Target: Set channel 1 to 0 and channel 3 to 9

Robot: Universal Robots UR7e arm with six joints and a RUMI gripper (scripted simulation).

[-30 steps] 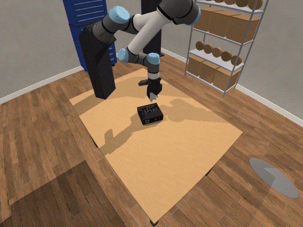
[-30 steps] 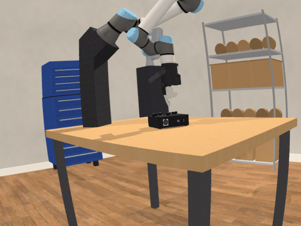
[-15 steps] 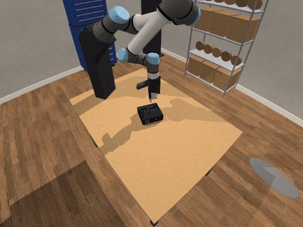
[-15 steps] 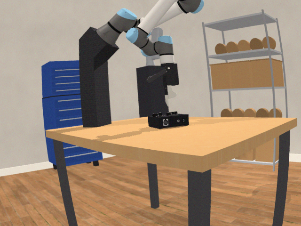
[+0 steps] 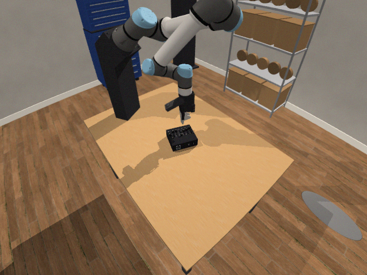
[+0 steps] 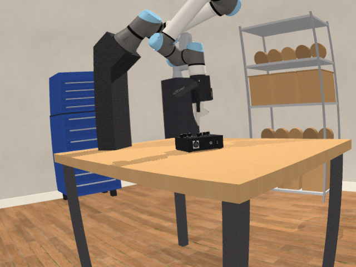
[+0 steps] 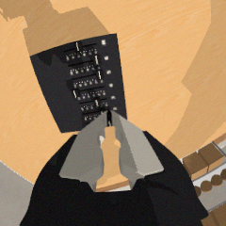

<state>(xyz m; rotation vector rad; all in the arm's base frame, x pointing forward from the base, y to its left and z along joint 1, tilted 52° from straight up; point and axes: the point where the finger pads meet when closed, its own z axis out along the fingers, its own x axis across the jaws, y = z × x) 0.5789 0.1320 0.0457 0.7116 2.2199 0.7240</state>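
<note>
The lighting desk is a small black box with several fader rows, standing near the middle of the wooden table. My gripper is shut and empty. It points straight down and hangs a short way above the desk's rear edge. In the wrist view its tip lies over the nearest fader row, beside a small fader knob. The fader levels are too small to read.
The arm's black pedestal stands at the table's back left. A blue drawer cabinet and a metal shelf with boxes stand behind the table. A grey disc lies on the floor.
</note>
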